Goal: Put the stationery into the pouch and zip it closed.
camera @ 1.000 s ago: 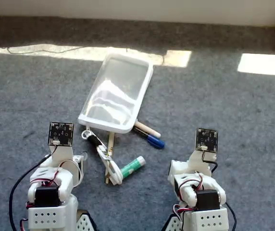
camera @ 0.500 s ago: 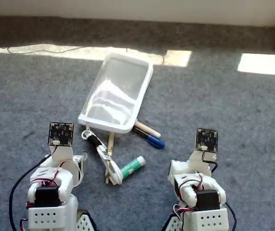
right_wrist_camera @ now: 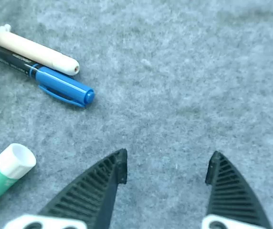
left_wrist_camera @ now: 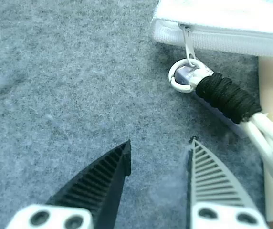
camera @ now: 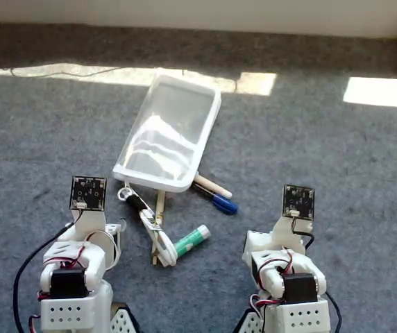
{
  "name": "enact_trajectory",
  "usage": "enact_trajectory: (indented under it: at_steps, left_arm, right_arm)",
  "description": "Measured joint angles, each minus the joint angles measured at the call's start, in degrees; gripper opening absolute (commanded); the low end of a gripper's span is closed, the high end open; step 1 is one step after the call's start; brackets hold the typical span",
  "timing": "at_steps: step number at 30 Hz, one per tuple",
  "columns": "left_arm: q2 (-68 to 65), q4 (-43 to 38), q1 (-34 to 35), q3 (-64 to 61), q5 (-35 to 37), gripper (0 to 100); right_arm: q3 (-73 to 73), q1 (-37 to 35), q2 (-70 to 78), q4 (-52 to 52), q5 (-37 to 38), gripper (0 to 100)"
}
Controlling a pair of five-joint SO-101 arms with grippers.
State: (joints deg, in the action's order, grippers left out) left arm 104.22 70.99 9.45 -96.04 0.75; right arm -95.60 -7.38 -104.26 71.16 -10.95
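A white mesh pouch (camera: 169, 134) lies on the grey carpet, its zipper edge (left_wrist_camera: 222, 33) toward the arms. From the zipper's ring pull (left_wrist_camera: 185, 76) runs a black-wrapped white cord (left_wrist_camera: 227, 98). Below the pouch lie a cream pen (camera: 212, 186), a blue-capped pen (camera: 216, 200), a green glue stick (camera: 191, 240) and a wooden stick (camera: 159, 215). My left gripper (left_wrist_camera: 159, 143) stands open over bare carpet just short of the ring pull. My right gripper (right_wrist_camera: 170, 160) is open too, beside the blue pen (right_wrist_camera: 62, 86), cream pen (right_wrist_camera: 31, 50) and glue stick (right_wrist_camera: 5, 171).
Both arm bases (camera: 73, 277) (camera: 289, 277) sit at the near edge of the carpet. Sunlit patches (camera: 379, 91) fall across the far carpet. Open carpet stretches to the right of the pens and to the left of the pouch.
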Motion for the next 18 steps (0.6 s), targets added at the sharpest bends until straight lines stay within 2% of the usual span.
enact_trajectory:
  at_steps: [18]
  left_arm:
    - [-0.35, 0.0, -2.64, 0.79, 0.0, 20]
  right_arm:
    - [0.0, 0.0, 0.0, 0.0, 0.0, 26.3]
